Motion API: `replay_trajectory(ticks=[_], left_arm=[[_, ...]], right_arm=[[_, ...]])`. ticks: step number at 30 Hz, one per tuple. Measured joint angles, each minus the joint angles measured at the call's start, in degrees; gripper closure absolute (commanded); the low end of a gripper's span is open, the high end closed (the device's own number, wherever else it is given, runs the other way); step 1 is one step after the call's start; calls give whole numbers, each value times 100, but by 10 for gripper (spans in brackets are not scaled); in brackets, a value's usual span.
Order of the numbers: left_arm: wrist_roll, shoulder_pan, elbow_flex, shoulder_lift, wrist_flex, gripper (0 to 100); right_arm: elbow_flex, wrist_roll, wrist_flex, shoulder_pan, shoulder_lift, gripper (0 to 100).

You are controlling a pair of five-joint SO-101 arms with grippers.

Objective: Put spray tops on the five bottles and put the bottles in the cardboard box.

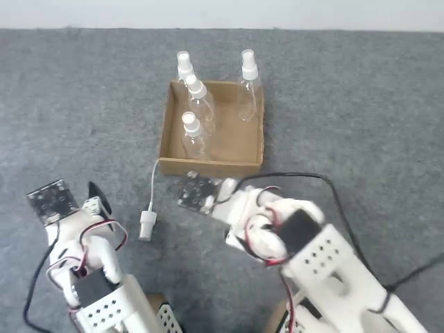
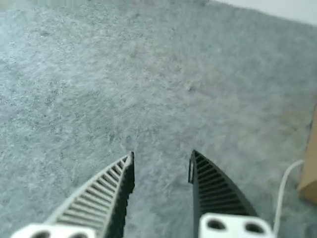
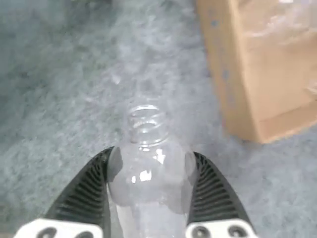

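Right fingers (image 3: 86, 196): pinching an uncapped bottle (image 3: 146, 171) at its shoulder from both sides. The threaded neck stands clear beyond the tips, open and bare.
Left fingers (image 2: 106, 196): spread with nothing between them, over bare desk (image 2: 124, 74) toward the front left corner.
Held bottle, location: just in front of the cardboard box (image 3: 237, 74), close to its front wall and not inside it.
Spray top (image 1: 146, 224): lying loose on the desk between the left fingers and the box's front left corner. Its dip tube (image 1: 152, 182) runs toward the box.
Box contents: three capped bottles (image 1: 192, 135) stand inside. A fourth capped one (image 1: 184, 66) is at the far left corner; whether it is inside the wall or just behind it cannot be told.
Step in hand (judgement): capping the last bottle. Boxing it comes afterwards.
Method advised:
- Keep the right grip low on the shoulder so the neck stays free, and hold the bottle steady.
- Take the spray top by its head with the left fingers, never by the tube.
- Lift until the tube hangs free, feed the tube end into the neck first, then seat the collar squarely.
Risk (judgement):
- The tube looks thin and flexible, so it may catch on the rim and fold.
- The clear bottle wall is likely soft, so a hard squeeze could distort the neck.
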Motion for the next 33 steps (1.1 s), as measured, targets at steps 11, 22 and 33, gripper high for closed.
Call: replay_trajectory(ticks=[11,22,33], left_arm=[[-1037,-237,-1354,0,1820,817],[-2040,-369,-2523,0,2646,742],[-2567,-396,-3622,2066,2831,692]], right_arm=[[0,-448,-255,536,-325,983],[0,-1371,-1081,1952,-325,983],[79,-1442,-1697,2444,-325,983]])
